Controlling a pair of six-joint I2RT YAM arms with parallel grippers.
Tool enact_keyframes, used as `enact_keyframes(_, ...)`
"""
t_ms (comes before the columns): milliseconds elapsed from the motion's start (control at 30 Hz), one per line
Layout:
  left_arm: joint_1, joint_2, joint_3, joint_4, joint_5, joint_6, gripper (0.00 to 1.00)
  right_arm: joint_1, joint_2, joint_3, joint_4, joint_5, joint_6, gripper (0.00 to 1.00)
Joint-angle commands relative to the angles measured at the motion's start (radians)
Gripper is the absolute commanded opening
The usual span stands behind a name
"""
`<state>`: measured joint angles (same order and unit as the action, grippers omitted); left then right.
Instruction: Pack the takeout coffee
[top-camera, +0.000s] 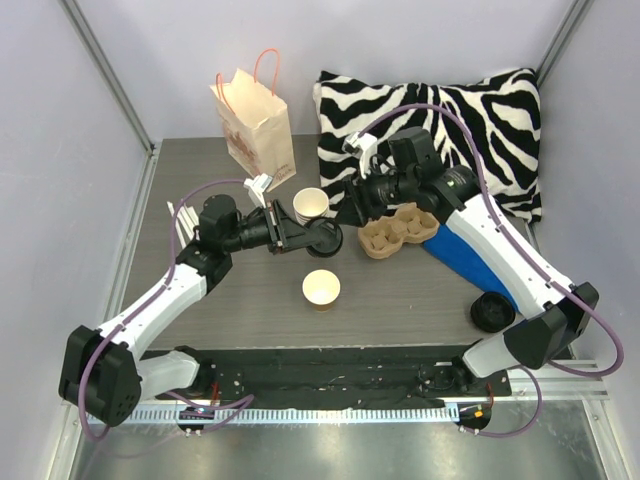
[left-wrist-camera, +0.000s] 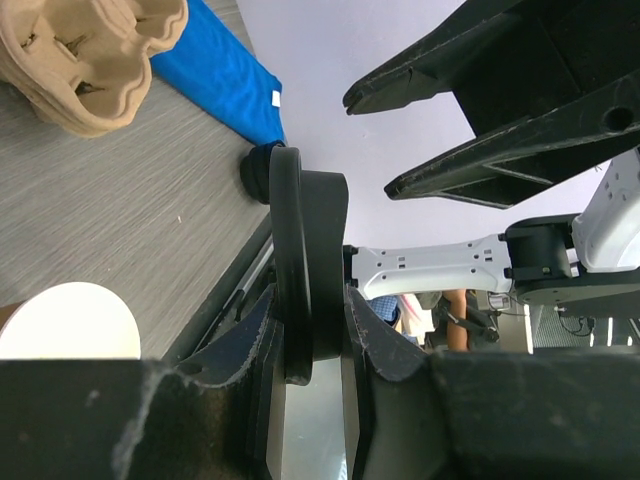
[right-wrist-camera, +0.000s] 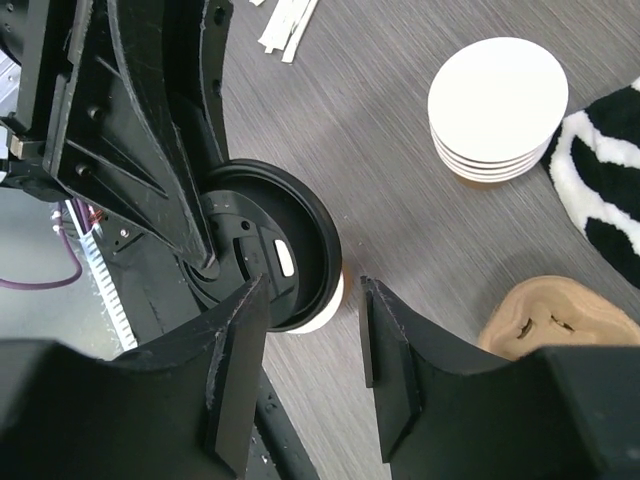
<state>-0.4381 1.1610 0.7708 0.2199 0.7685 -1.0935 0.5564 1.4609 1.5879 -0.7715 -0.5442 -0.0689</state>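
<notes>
Lid (left-wrist-camera: 305, 270) edgewise in left end effector (left-wrist-camera: 318, 335)

Grey table (top-camera: 262, 300) (lone cup (top-camera: 321, 288), carrier (top-camera: 397, 230), bag (top-camera: 258, 125))

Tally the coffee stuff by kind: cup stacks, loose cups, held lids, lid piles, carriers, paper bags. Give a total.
Cup stacks: 1
Loose cups: 1
Held lids: 1
Lid piles: 1
Carriers: 1
Paper bags: 1
Total: 6
</notes>
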Motion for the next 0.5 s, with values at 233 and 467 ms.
enact_keyframes(233, 0.004, 0.005, -0.007, 0.078, 0.026, -0.022, 0.0, 0.076, 0.026, 0.037, 0.017, 0.047, -0.04, 0.43)
enact_keyframes(467, 0.004, 0.009, -0.011, 0.099, 0.051, -0.035, 0.0, 0.092, 0.039, 0.037, 0.018, 0.105, -0.055, 0.38)
